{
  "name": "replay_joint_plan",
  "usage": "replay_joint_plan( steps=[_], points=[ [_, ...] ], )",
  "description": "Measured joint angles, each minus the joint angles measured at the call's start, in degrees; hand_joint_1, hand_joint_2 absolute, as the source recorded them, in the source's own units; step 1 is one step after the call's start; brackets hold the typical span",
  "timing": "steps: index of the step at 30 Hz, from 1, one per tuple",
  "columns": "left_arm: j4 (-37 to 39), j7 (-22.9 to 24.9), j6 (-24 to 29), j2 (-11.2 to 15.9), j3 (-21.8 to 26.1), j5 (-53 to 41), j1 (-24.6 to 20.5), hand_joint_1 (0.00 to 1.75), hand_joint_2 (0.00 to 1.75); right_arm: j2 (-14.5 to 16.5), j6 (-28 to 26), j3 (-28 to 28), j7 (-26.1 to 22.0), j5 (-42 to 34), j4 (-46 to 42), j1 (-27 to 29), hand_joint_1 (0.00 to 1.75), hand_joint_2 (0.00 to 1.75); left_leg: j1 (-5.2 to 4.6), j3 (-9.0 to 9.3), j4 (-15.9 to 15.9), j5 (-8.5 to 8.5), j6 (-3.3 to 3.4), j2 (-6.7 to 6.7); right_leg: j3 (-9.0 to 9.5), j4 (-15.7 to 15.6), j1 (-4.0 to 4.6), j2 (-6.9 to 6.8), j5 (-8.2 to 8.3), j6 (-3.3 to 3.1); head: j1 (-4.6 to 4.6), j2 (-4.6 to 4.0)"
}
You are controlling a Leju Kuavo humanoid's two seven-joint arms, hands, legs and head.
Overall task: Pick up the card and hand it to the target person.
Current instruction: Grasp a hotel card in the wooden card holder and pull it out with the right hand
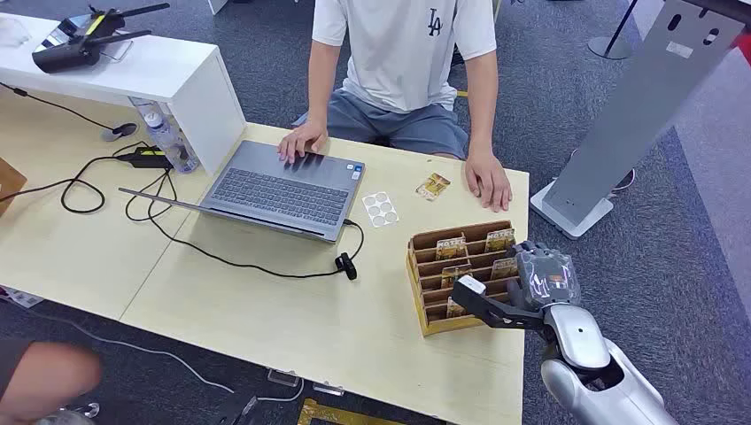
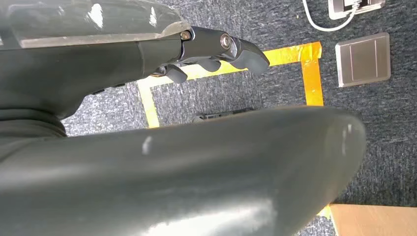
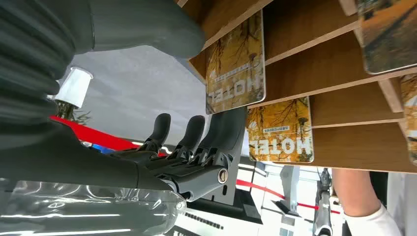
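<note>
A wooden card holder (image 1: 443,270) stands on the table's right end with several yellow hotel cards (image 1: 451,247) upright in its slots. My right hand (image 1: 524,290) is at the holder's right side, its thumb stretched across the front rows and its fingers apart, holding nothing. In the right wrist view four hotel cards (image 3: 235,64) (image 3: 280,130) sit in the wooden slots, and my right hand's fingers (image 3: 196,132) reach up close to their edges. A loose card (image 1: 433,186) lies flat near the person's hand (image 1: 489,181). My left hand (image 2: 216,51) hangs over the floor, holding nothing.
A person in a white T-shirt (image 1: 403,44) sits across the table, one hand on an open laptop (image 1: 279,190). A sheet of round stickers (image 1: 380,209), black cables (image 1: 221,252) and a white shelf (image 1: 168,66) lie to the left. A grey stand (image 1: 620,124) rises beyond the table's right edge.
</note>
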Motion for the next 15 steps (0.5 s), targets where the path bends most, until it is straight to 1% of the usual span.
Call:
replay_joint_plan(
  steps=[3,7,8,10,12,15],
  points=[
    [0.0,0.0,0.0,0.0,0.0,0.0,0.0,0.00,0.00,0.1,0.0,0.0,-0.1,0.0,0.0,0.0,0.89,1.75,0.00,0.00,0.0,0.00,0.00,0.00,0.00,0.0,0.00,0.00,0.00,0.00,0.00,-0.01],
    [0.0,0.1,0.0,0.0,0.0,0.0,0.0,0.00,0.00,0.3,0.0,0.0,-0.2,0.0,0.0,0.1,1.00,1.75,0.00,0.00,0.0,0.00,0.00,0.00,0.00,0.0,0.00,0.00,0.00,0.00,0.01,0.01],
    [0.0,0.1,0.0,0.0,0.0,0.0,0.0,0.00,0.00,0.3,0.0,0.0,-0.2,-0.1,0.1,0.1,1.05,1.75,0.00,0.00,0.0,0.00,0.00,0.00,0.00,0.0,0.00,0.00,0.00,0.00,0.01,0.00],
    [0.0,0.2,0.0,0.0,0.0,0.1,0.0,0.00,0.00,0.4,0.0,0.0,-0.3,-0.1,0.1,0.1,1.25,1.75,0.00,0.00,0.0,0.00,0.00,0.00,0.00,0.0,0.00,0.00,0.00,0.00,0.01,-0.01],
    [0.0,0.2,0.0,0.0,0.0,0.2,0.0,0.00,0.00,0.5,0.0,0.0,-0.3,-0.2,0.1,0.1,1.38,1.75,0.00,0.00,0.0,0.00,0.00,0.00,0.00,0.0,0.00,0.00,0.00,0.00,0.01,0.00],
    [0.0,0.2,0.0,0.0,0.0,0.4,0.0,0.00,0.00,0.5,-0.1,0.0,-0.3,-0.1,0.1,0.1,1.44,1.75,0.00,0.00,0.0,0.00,0.00,0.00,0.00,0.0,0.00,0.00,0.00,0.00,0.01,-0.01]
  ],
)
